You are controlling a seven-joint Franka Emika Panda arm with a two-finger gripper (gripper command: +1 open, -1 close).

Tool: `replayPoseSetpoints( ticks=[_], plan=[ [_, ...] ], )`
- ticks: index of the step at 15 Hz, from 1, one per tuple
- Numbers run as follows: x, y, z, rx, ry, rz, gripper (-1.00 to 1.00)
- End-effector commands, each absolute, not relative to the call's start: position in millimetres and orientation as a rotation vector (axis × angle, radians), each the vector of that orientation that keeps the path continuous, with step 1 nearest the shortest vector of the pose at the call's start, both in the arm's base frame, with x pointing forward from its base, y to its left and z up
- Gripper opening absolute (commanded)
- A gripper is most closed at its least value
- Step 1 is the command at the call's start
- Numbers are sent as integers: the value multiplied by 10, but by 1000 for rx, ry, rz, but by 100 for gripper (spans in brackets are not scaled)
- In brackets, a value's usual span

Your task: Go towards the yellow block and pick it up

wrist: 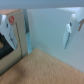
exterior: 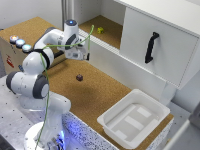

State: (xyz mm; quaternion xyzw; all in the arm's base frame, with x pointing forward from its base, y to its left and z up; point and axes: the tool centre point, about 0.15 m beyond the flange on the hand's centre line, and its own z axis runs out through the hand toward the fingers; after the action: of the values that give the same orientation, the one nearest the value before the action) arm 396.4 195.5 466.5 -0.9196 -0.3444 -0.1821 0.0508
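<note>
The cork table carries 1 white tray at the exterior view's right. The gripper hangs above it; it is open. 1 maroon block lies below. The yellow block sits in the cabinet recess.

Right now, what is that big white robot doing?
The robot arm is reaching over a cork table. Its gripper hangs in the air and holds nothing that can be seen. The yellow block it wants sits further back, inside the open white cabinet, so it is not picked up yet. A small dark block lies on the cork, and a white bin sits at the table's edge.
</note>
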Motion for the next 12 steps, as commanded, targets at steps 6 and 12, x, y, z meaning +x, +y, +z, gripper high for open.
replayPoseSetpoints(
  ticks=[6, 12],
  plan=[
    [5481, 2759, 4971, -2873, -1094, -657, 100],
    [6007, 2789, 4845, -2913, -744, -770, 100]
  ],
)
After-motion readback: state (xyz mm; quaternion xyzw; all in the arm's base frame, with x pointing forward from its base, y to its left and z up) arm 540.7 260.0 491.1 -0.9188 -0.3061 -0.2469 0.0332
